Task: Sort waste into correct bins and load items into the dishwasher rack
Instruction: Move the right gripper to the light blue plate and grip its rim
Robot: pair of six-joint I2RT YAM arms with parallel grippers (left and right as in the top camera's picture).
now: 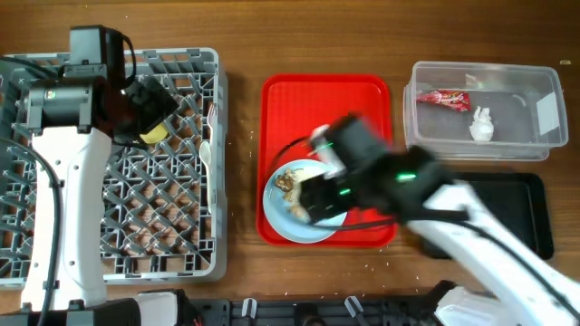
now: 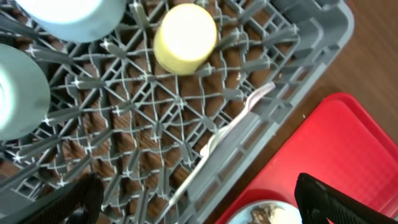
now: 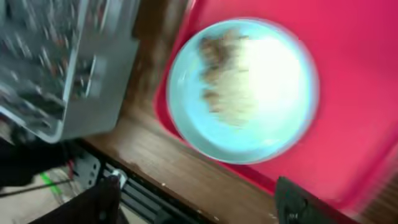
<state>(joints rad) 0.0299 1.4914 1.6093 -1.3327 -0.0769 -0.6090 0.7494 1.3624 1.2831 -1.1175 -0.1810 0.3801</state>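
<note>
Three containers stand beside the red serving tray (image 1: 326, 95). Left of the tray, the grey dishwasher rack (image 1: 172, 226) holds a yellow-green cup (image 2: 185, 38), two pale blue-white bowls (image 2: 18, 93) and, along its tray-side wall, a white plastic fork (image 2: 258, 96) and spoon (image 2: 214, 142). The left gripper (image 2: 205, 202) hangs over them, fingers spread wide and empty. On the tray's near end sits a pale blue plate (image 3: 249, 93) carrying brown food scraps (image 3: 214, 62). The right gripper (image 3: 199, 205) hovers above it, jaws apart, holding nothing. Right of the tray, the clear tub (image 1: 507, 152) contains a red-and-white wrapper (image 1: 442, 97) and a white paper wad (image 1: 482, 125). The black tray (image 1: 535, 213) lies right of the tray's near end. Everything rests on a brown wooden table (image 1: 240, 163).
</note>
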